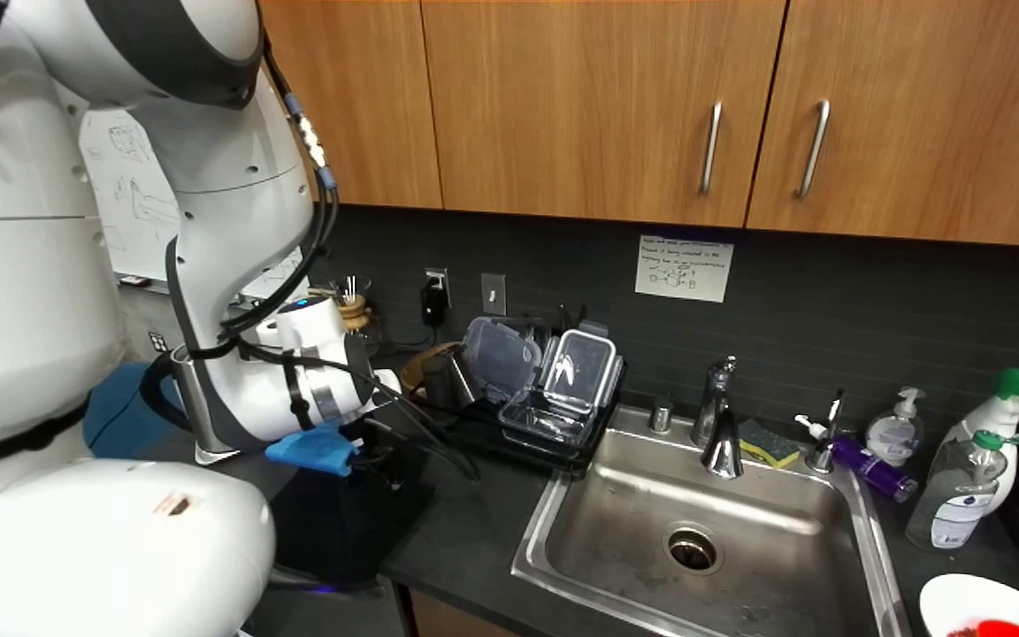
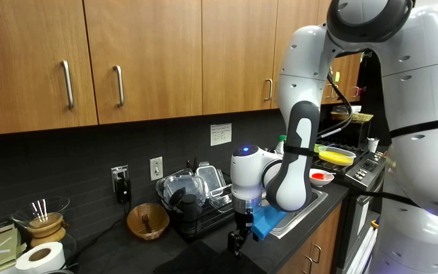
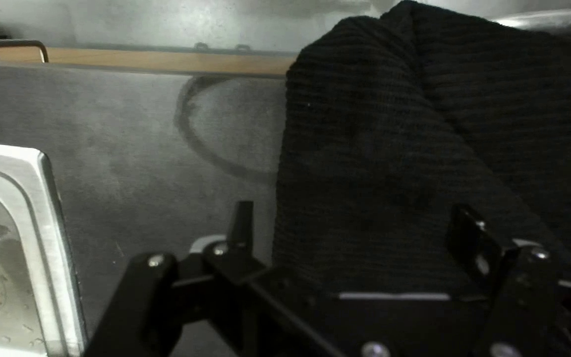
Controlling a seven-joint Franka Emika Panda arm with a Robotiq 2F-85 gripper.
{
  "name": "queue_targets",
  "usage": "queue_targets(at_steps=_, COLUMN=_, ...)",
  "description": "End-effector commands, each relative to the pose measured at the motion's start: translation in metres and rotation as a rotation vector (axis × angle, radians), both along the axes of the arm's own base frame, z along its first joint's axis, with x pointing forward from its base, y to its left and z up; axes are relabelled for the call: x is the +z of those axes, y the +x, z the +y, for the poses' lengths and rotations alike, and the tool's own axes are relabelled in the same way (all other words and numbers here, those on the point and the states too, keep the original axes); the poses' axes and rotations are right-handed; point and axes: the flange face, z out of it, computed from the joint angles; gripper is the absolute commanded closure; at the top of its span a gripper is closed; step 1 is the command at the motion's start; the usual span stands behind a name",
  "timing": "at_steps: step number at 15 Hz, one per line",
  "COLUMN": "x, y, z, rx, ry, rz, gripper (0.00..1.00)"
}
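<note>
Jaws apart above dark cloth, sink and rack nearby.

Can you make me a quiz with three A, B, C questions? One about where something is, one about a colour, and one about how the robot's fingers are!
1. Where does the black cloth lie?
A) In the basket
B) On the counter near the sink
C) On the stove

2. What colour is the paper roll?
A) White
B) Pink
C) Green

3. How are the robot's fingers?
A) Shut together
B) Clamped on a fork
C) Spread apart

1 is B, since the wrist view shows it lying there.
2 is A, since its paper looks plain white in an exterior view.
3 is C, since a wide gap shows between them in the wrist view.
</note>
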Motion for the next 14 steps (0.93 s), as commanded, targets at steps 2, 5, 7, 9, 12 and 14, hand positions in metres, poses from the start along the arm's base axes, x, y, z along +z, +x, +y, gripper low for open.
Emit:
queue_targets(at_steps=2, x=0.0, y=0.0, z=0.0, rx=0.0, ry=0.0, rz=0.001, gripper=0.0)
queue_targets(at_steps=5, x=0.0, y=0.0, z=0.0, rx=-0.001, ry=0.0, rz=0.001, gripper=0.0)
queue_targets(at_steps=7, x=-0.006, y=0.006, z=-0.002, rx=-0.002, ry=-0.001, rz=0.005, gripper=0.0)
queue_targets(at_steps=9, x=-0.016, y=0.016, z=-0.007, rx=0.005, ry=-0.003, rz=0.018, gripper=0.0)
queue_targets(at_steps=12, x=-0.033, y=0.03, z=-0.015, rx=0.01, ry=0.002, rz=0.039, gripper=0.0)
queue_targets(at_steps=14, x=-0.044, y=0.038, z=-0.021, rx=0.017, ry=0.001, rz=0.053, gripper=0.0)
